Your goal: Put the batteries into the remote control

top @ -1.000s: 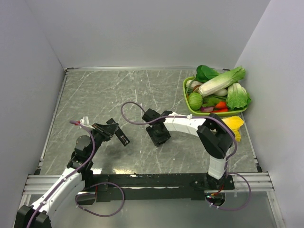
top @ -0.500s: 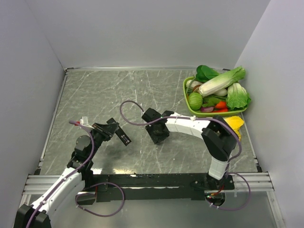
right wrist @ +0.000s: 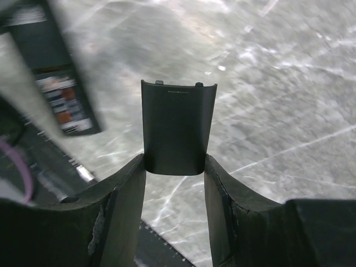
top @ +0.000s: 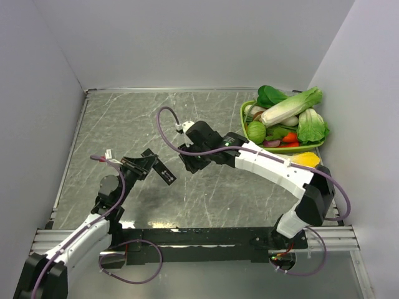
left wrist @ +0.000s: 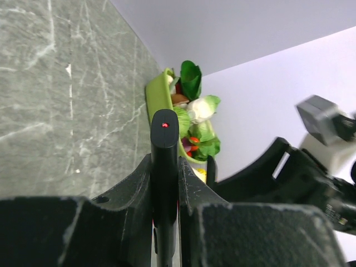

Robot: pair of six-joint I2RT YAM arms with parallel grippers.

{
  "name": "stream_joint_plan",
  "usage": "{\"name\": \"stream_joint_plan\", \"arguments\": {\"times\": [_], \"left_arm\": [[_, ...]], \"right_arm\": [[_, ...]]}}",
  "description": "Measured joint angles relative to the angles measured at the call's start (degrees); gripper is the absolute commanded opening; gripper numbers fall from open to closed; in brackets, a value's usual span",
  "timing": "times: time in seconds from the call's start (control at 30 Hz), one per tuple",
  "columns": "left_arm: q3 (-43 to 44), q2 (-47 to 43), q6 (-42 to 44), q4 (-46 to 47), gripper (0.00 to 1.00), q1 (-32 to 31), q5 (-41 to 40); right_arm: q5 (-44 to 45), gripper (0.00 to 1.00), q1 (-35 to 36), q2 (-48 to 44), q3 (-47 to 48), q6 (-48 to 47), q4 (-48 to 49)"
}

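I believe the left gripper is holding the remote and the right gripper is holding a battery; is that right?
Not quite. The right gripper holds the flat black cover, not a battery, as the right wrist view shows. The left gripper does hold the remote.

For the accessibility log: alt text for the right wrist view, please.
Two dark fingers clamp a flat black cover piece between them, over a grey marbled table. A blurred remote control with a label sticker crosses the upper left.
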Motion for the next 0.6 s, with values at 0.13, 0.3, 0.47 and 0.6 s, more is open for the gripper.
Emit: {"name": "stream_joint_plan", "arguments": {"times": [0.13,0.3,0.47,0.6], "left_arm": [[0.0,3.2,-2.0,4.8,0.02,0.0,0.3],[0.1,5.3,-3.5,9.0,0.02,0.0,0.4],[0.6,5.7,-4.4,10.5,0.02,0.0,0.6],[0.8,5.7,-5.0,10.8,0.02,0.0,0.7]], "right_arm": [[-1.9,0.21,2.2,-1.1,3.3,-0.4,-2.4],[-2.8,0.21,5.4,-0.9,9.0,-0.8,-6.6],[-2.9,0.22,7.2,1.1,12.9,-1.0,-9.6],[-2.8,0.22,7.8,4.2,15.2,-1.3,-11.9]]}}
